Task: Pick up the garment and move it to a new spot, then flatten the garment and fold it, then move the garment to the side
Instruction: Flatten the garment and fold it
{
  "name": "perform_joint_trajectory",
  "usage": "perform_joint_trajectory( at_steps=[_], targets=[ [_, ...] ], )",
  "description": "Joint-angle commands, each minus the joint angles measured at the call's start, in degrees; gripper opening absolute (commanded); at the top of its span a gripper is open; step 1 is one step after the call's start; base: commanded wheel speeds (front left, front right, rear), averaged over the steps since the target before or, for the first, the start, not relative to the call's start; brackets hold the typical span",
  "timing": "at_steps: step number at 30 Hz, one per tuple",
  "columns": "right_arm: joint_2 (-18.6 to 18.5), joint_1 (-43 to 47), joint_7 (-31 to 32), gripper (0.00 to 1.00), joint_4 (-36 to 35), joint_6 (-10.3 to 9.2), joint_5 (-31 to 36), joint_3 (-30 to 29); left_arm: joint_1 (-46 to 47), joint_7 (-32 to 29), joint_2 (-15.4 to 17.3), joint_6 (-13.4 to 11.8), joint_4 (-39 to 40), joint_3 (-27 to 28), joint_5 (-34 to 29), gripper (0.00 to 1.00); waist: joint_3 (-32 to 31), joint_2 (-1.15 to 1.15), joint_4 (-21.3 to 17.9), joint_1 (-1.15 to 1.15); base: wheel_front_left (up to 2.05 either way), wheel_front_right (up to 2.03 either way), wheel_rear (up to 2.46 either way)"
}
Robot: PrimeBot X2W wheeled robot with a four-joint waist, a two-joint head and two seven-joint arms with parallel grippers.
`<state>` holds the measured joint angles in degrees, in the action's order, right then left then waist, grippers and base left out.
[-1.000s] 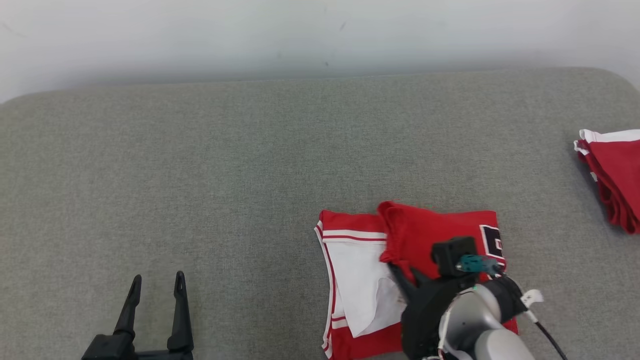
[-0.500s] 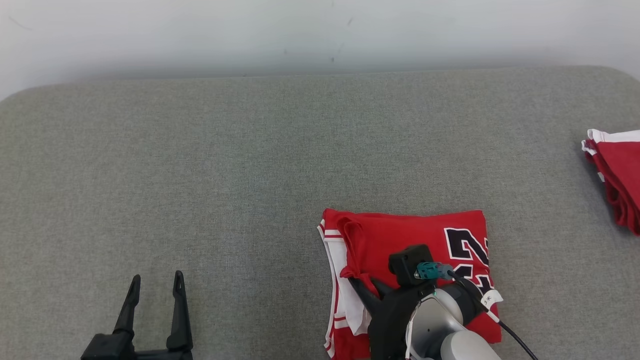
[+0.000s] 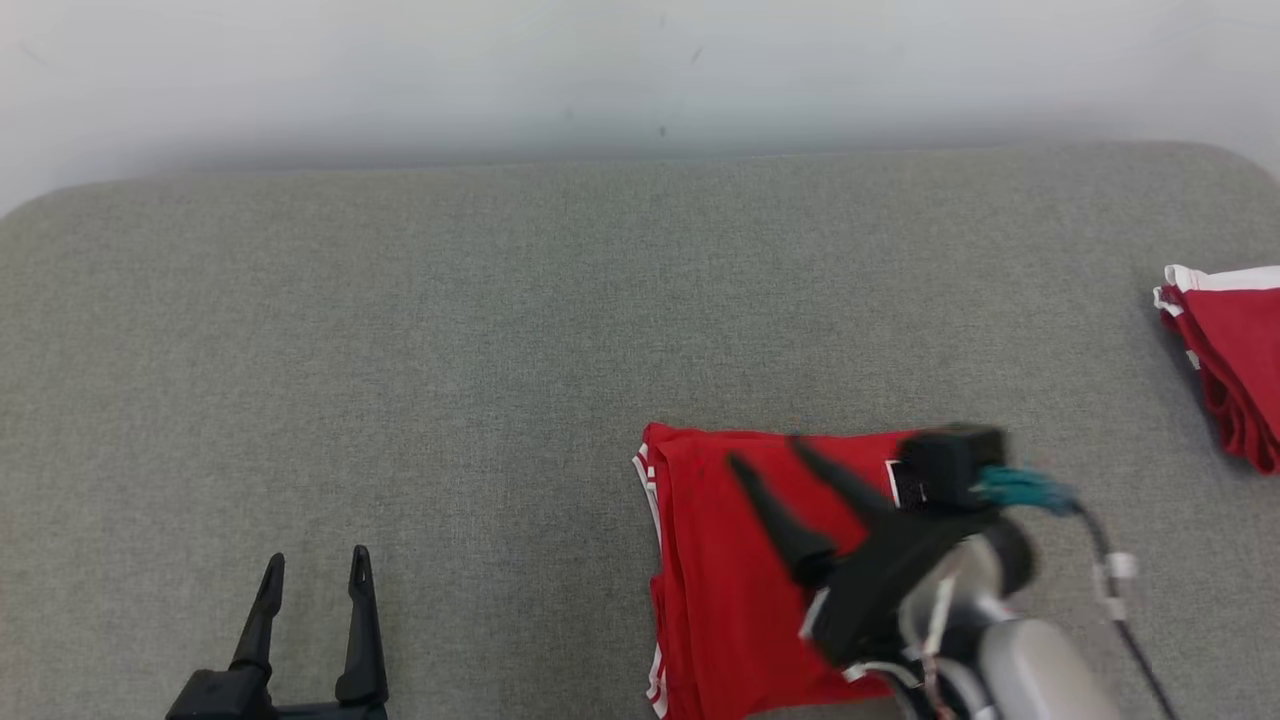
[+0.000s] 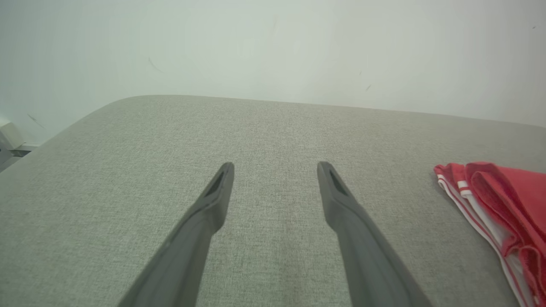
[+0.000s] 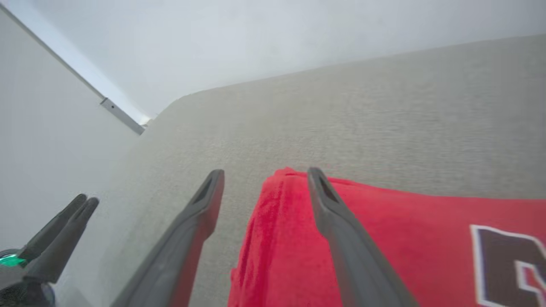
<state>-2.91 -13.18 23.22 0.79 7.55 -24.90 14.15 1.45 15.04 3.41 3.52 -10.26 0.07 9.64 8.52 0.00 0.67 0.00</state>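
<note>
Fold looks finished: the red garment (image 3: 715, 580) lies folded near the front of the grey surface (image 3: 400, 330). Right pincer (image 3: 770, 457) hovers over it, spread wide, gripping nothing. Left pincer (image 3: 317, 562) rests released. Next call: regrip an edge and carry it aside.

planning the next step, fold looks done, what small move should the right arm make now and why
Probably lower the right gripper and close on the left edge of the jersey: its jaws stand open over the folded jersey, holding nothing, and a red pile lies off to the right, a likely place to set it.
</note>
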Motion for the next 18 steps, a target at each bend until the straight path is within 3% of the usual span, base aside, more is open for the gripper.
perform_joint_trajectory(
  at_steps=[1,4,9,13,18],
  targets=[
    [0.1,0.9,-0.4,1.0,-0.7,-0.12,1.1,-1.6,-0.4,0.2,-0.2,0.0,-0.1,0.1,-0.4,1.0,-0.2,0.0,0.0,0.0,0.0,0.0,0.0],
    [-0.8,3.3,-1.6,1.0,-5.0,-0.12,7.9,-11.7,-0.9,0.2,-0.2,0.1,-0.1,0.2,-0.3,1.0,-0.7,0.0,-0.2,0.0,0.0,0.0,0.0],
    [-1.9,7.3,-6.4,1.0,-6.4,-0.12,17.1,-20.5,-1.5,0.2,-0.3,0.0,-0.3,-0.4,-0.2,1.0,-1.6,0.0,-0.4,0.0,0.0,0.0,0.0],
    [-1.0,10.8,-13.1,1.0,-4.4,-0.12,20.3,-24.4,-1.9,0.2,-0.4,-0.1,-0.7,-0.7,0.0,1.0,-2.7,0.0,-0.5,0.0,0.0,0.0,0.0],
    [-0.3,13.9,-23.3,1.0,-0.2,-0.13,22.2,-24.7,-2.6,0.2,-0.5,-0.1,-0.8,-0.7,-0.1,1.0,-4.2,0.0,-1.0,0.0,0.0,0.0,0.0]
  ],
)
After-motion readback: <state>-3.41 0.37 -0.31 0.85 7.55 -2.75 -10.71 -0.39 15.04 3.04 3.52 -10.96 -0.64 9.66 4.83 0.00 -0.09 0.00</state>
